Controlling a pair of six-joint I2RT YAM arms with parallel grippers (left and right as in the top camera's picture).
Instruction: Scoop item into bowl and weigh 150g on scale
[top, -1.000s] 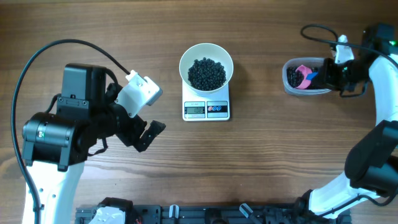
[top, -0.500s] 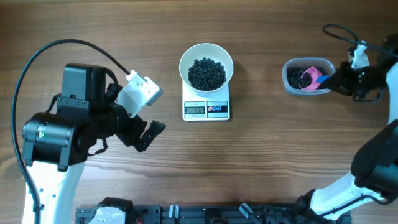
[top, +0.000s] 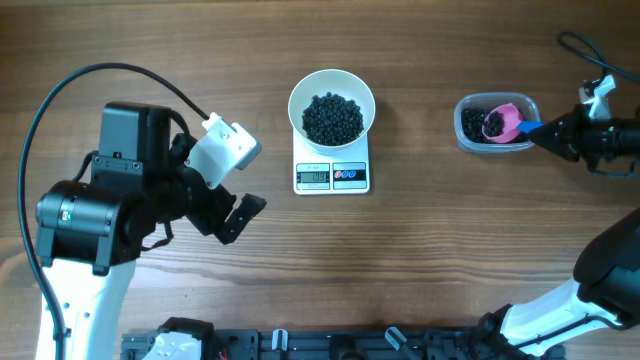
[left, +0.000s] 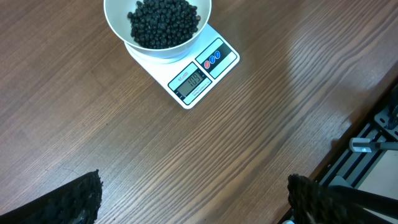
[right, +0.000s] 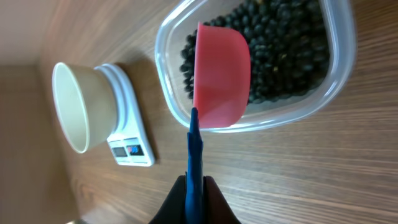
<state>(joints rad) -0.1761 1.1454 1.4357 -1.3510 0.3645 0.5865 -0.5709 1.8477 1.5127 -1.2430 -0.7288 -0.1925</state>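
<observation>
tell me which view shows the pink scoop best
The right wrist view: the pink scoop is large and close, its cup over the clear tub, its blue handle pinched in the right gripper. Overhead shows it small at the tub. The left wrist view misses it.

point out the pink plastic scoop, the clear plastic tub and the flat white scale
pink plastic scoop (right: 221, 74), right wrist view, on the cup
clear plastic tub (right: 283, 118), right wrist view, on its side wall
flat white scale (left: 189, 81), left wrist view, on its grey display
</observation>
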